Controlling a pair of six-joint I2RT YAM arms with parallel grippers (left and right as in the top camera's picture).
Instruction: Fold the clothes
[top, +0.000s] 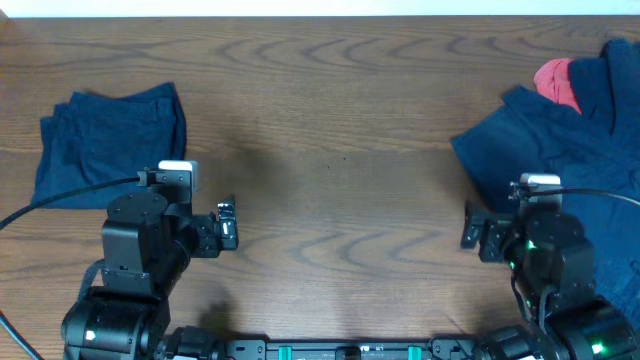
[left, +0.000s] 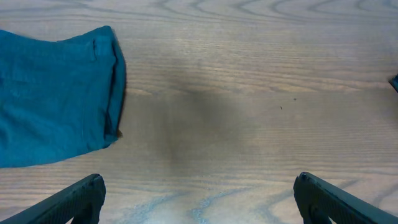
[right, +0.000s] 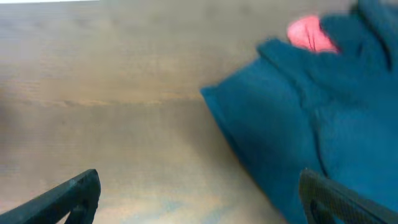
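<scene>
A folded navy-blue garment (top: 110, 140) lies flat at the far left of the wooden table; it also shows in the left wrist view (left: 56, 93). A loose pile of navy-blue clothes (top: 560, 150) lies at the right, with a pink-red piece (top: 557, 82) at its top; both show in the right wrist view, the navy pile (right: 311, 124) and the pink-red piece (right: 308, 34). My left gripper (top: 229, 224) is open and empty over bare wood, right of the folded garment (left: 199, 199). My right gripper (top: 471, 228) is open and empty by the pile's left edge (right: 199, 196).
The wooden table (top: 340, 150) spans the view; its far edge runs along the top. Black cables trail from both arms near the front corners.
</scene>
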